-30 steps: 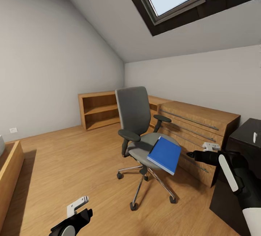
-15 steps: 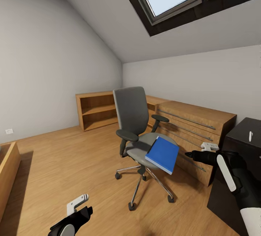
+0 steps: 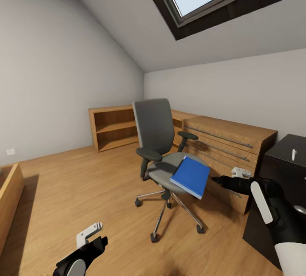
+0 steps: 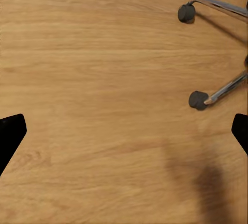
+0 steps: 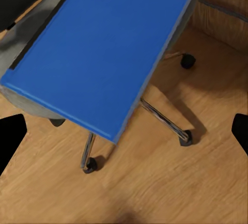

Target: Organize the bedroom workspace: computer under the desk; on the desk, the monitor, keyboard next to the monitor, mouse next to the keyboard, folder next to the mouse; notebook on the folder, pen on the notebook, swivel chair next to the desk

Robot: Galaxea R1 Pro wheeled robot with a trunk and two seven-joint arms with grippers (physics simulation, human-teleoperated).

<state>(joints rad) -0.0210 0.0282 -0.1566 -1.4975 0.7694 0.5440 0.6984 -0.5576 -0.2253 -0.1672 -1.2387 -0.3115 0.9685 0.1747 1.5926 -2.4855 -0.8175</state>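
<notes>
Head view, swivel chair [image 3: 163,148]: stands on the wood floor [image 3: 85,191] in the middle of the room, grey back upright, black armrests at both sides, chrome star base on black casters.
Head view, folder [image 3: 191,177]: bright blue, lying on the chair's seat and jutting over the seat's front edge, tilted down toward the robot.
Head view, tabletop [image 3: 285,157]: glossy black desk at the right edge, with a thin white pen [image 3: 293,154] lying on it.
Head view, dresser [image 3: 229,148]: light wood, with long metal rails, behind the chair against the wall; an open wood shelf unit [image 3: 112,128] stands in the corner beside it.
Head view, right claw [image 3: 216,179]: reaches out from the right toward the folder's near edge, tip close to it but apart; how far the fingers stand apart cannot be told here.
Head view, left claw [image 3: 87,242]: low at the bottom, over bare floor, well apart from the chair.
Left wrist view, left claw [image 4: 124,131]: fingers spread wide, nothing between them, wood floor below; two casters and chrome legs of the chair base [image 4: 217,92] lie off to one side.
Right wrist view, right claw [image 5: 124,133]: fingers spread wide, holding nothing; the folder [image 5: 103,48] lies ahead on the grey seat, one corner overhanging the chair's legs and casters.
</notes>
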